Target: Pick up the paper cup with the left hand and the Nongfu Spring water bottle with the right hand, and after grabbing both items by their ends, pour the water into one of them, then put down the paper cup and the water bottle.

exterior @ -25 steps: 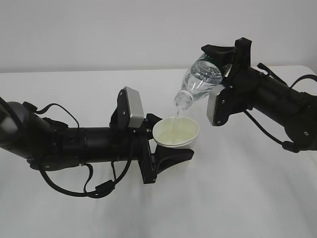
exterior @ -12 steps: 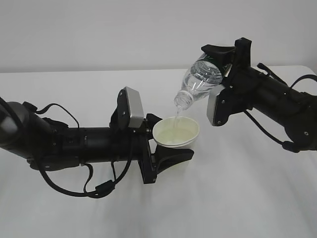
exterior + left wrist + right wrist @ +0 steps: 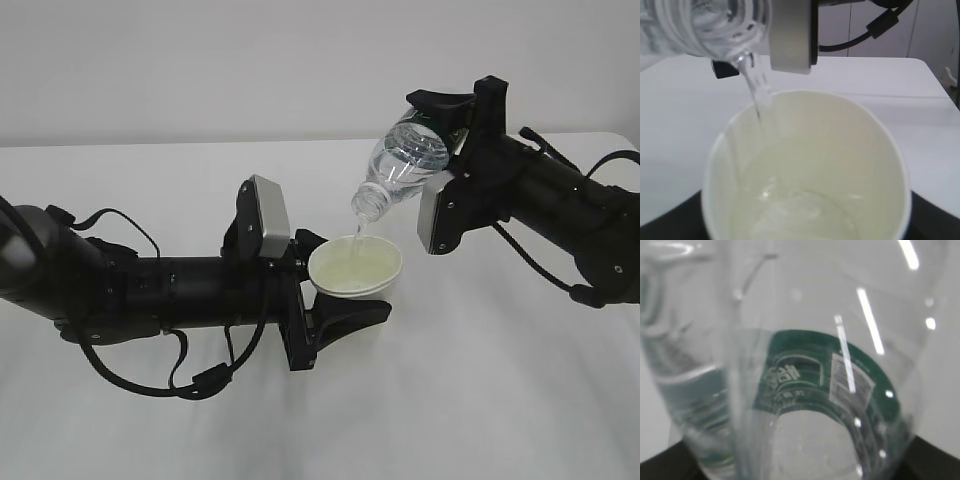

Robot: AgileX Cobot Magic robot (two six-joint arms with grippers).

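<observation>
Nearest the camera: left hand (image 3: 335,300), black arm reaching in along the white table (image 3: 480,400) from the left, jaws clamped around the lower body of the paper cup (image 3: 355,268). Cup upright, lifted off the table, mouth facing up, rolled rim (image 3: 807,97) unobstructed. Inside, a shallow pool of clear liquid over the cream lining, level well below the rim.

Just above and behind the cup: Nongfu Spring water bottle (image 3: 400,165), long axis tilted steeply, open neck pointing down and left, base up and to the right of the cup. Neck hanging over the cup's far rim, apart from it, not touching. Thin stream of water (image 3: 756,92) falling from the neck onto the inner far wall.

Behind that: right hand (image 3: 455,130), gripping the bottle at its base end, at the green label band (image 3: 820,375), fingers wrapped on the body. Some water left in the bottle, gathered toward the shoulder.

Judged step: pouring under way. Next move hinges on righting the bottle about its neck, staying above the cup's mouth until the stream stops; then both down to the table, well apart.
</observation>
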